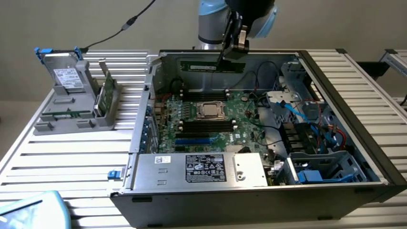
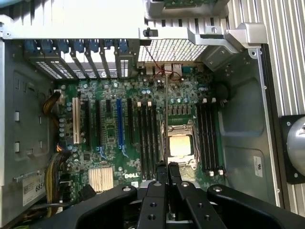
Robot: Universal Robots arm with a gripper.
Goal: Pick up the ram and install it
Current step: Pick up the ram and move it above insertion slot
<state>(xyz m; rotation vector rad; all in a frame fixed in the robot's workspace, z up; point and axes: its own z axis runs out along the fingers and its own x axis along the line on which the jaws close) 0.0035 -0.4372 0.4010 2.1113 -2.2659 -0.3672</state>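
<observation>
The ram (image 1: 212,66) is a long dark stick that hangs level above the open computer case (image 1: 375,157), near its back wall. My gripper (image 1: 229,53) is shut on the ram a little right of its middle in the exterior view. In the wrist view the ram (image 2: 165,119) appears edge-on as a thin line running out from between my black fingers (image 2: 157,183). Below it lies the green motherboard (image 2: 114,157) with its long black memory slots (image 2: 147,138) on both sides of the processor socket (image 2: 181,145). The ram is well above the board and touches no slot.
A grey rack (image 1: 66,117) on the exterior view's left holds a drive with blue clips (image 1: 64,71) and a lighter green card (image 1: 106,93). The power supply (image 1: 200,168) fills the case's front. Cables and drive bays (image 1: 318,143) crowd the case's right side.
</observation>
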